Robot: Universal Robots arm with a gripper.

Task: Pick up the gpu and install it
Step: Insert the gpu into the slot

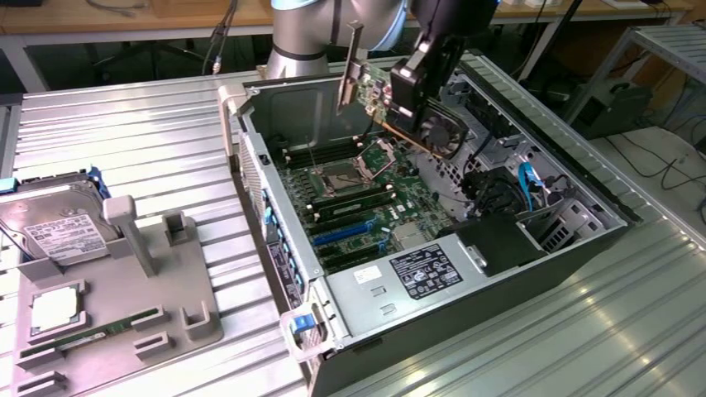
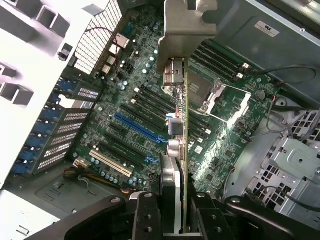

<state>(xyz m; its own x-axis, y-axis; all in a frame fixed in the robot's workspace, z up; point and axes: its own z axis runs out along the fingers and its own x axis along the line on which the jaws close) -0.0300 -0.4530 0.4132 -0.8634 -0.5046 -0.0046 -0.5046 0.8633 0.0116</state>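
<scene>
Above the open computer case [image 1: 364, 335], I see my pincer [image 1: 411, 83] clamped on the gpu [image 2: 179, 130] (held on edge), clear of the motherboard [image 1: 364, 198].

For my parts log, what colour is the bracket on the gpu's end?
Plain silver-grey; the bracket on the gpu shows best in the wrist view.

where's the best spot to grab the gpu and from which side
Pinch the gpu across its two flat faces, away from the silver bracket, coming in over the thin edge; it's a thin card, and the gripper clamps it so.
</scene>
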